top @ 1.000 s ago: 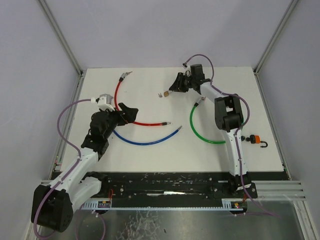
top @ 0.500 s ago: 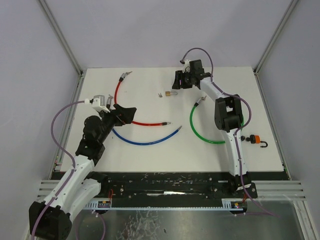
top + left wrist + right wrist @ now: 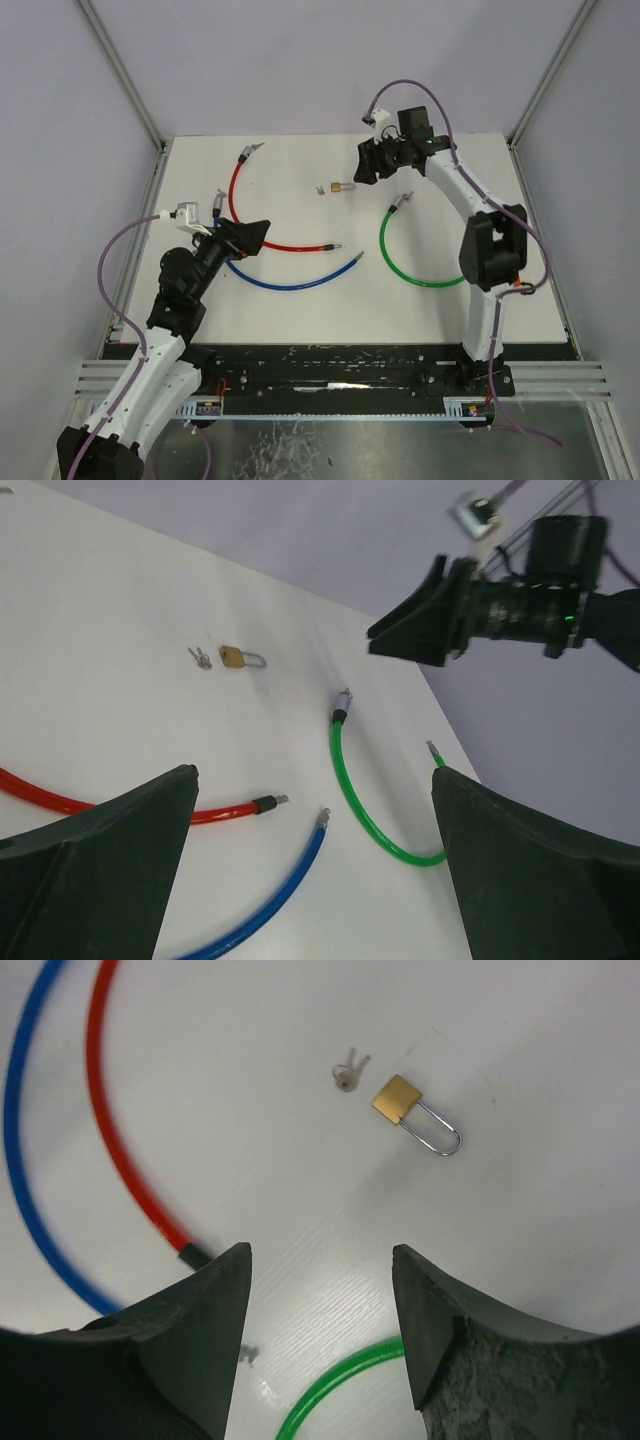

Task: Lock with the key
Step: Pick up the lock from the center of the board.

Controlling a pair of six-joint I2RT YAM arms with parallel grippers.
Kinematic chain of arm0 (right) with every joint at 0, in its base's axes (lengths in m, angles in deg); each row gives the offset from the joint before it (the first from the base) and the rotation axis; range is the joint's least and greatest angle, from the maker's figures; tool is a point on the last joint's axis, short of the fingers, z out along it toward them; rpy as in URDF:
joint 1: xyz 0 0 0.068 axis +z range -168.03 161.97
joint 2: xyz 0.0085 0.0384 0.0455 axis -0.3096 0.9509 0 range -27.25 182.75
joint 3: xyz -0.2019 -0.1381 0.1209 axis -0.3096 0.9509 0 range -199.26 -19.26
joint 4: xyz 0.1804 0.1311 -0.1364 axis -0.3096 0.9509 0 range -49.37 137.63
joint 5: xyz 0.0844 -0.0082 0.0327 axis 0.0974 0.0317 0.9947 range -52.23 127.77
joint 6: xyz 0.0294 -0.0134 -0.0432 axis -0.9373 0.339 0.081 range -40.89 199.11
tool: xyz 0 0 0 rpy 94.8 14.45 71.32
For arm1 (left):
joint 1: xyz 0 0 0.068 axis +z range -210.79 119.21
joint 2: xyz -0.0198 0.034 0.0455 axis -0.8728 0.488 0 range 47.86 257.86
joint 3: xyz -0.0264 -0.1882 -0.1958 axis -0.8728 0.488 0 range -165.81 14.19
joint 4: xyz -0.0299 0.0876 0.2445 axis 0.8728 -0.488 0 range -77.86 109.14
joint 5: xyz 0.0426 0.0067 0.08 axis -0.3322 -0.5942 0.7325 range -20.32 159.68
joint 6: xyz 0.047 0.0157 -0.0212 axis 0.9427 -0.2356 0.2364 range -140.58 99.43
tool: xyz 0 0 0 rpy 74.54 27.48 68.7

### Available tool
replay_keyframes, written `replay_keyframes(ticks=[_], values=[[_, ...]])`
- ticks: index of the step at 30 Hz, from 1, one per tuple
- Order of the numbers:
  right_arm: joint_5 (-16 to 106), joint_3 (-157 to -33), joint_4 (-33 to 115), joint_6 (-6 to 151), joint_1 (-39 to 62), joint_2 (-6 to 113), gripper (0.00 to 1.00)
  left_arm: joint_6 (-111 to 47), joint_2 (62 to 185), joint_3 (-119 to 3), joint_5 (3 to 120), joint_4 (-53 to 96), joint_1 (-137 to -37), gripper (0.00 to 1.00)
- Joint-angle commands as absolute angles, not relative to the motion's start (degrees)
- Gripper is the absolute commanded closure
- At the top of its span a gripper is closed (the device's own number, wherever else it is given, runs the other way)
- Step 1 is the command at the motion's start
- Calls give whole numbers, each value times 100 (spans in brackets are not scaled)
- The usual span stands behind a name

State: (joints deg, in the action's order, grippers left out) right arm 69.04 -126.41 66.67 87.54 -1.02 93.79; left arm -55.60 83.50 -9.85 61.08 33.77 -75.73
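A small brass padlock [image 3: 343,187] lies on the white table at the back middle, shackle closed; it also shows in the right wrist view [image 3: 412,1111] and the left wrist view [image 3: 240,658]. Small silver keys [image 3: 319,189] lie just left of it, seen too in the right wrist view [image 3: 347,1073] and the left wrist view [image 3: 200,657]. My right gripper [image 3: 364,168] is open and empty, raised just right of the padlock. My left gripper [image 3: 252,234] is open and empty, over the red and blue cables at the left.
A red cable [image 3: 236,195], a blue cable [image 3: 290,281] and a green cable [image 3: 392,250] curve across the table. An orange-and-black padlock that showed at the right edge earlier is now hidden behind my right arm. Metal frame rails run along both sides.
My right gripper has let the padlock lie on the table, lifted and drawn back to the right. My left arm has risen a little.
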Motion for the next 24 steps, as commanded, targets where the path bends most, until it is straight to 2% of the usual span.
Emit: replay_keyframes(ticks=[1,11,17,24], values=[[7526,-12013,6885,9539,-50,8028,35,-6026,8431,-821,5657,4071,-7538,0],[7686,-10687,7516,10582,-54,6219,33,-6517,9180,-866,5070,4124,-7542,0],[7926,-9734,7809,11799,-95,5488,31,-6718,9915,-1042,4706,4050,-7542,0],[9013,-9167,7625,11890,-945,5227,31,-7142,10865,-1237,4055,4191,-7587,3]])
